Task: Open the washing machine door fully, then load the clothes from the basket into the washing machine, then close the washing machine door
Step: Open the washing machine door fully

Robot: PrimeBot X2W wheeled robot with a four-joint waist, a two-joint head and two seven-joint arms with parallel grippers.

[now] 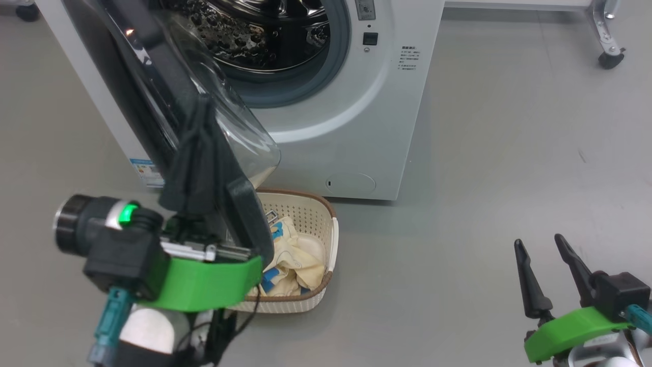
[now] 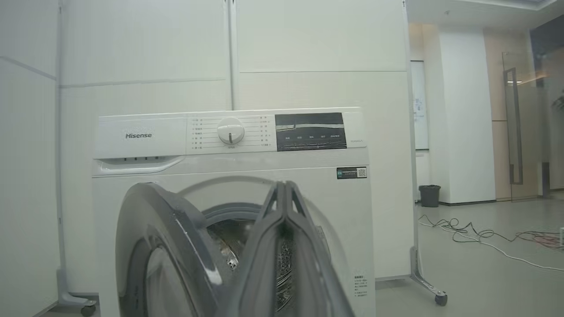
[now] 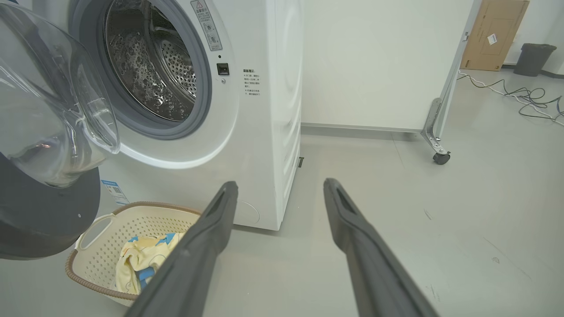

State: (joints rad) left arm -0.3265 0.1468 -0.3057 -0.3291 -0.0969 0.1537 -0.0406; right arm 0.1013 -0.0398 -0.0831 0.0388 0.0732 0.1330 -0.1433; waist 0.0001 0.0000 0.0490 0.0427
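Observation:
The white washing machine (image 1: pixel 356 127) stands with its steel drum (image 1: pixel 254 35) exposed. The washing machine door (image 1: pixel 249 219) hangs partly open, swung out to the left, its clear glass bowl (image 1: pixel 244 132) facing the drum. My left gripper (image 1: pixel 204 107) is shut with nothing between its fingers, pointing up along the door's inner side by the bowl. In the left wrist view the door (image 2: pixel 167 246) sits just left of the shut gripper (image 2: pixel 284 185). The basket (image 1: pixel 333 239) rests on the floor below the door, holding the clothes (image 1: pixel 295 255). My right gripper (image 1: pixel 539 240) is open at the lower right.
A wheeled white partition stands behind and right of the machine, one caster (image 1: pixel 610 56) on the grey floor. Cables (image 2: pixel 462 229) and a dark bin (image 2: pixel 429 195) lie farther right. The door's black rim (image 3: pixel 39 220) overhangs the basket (image 3: pixel 70 268).

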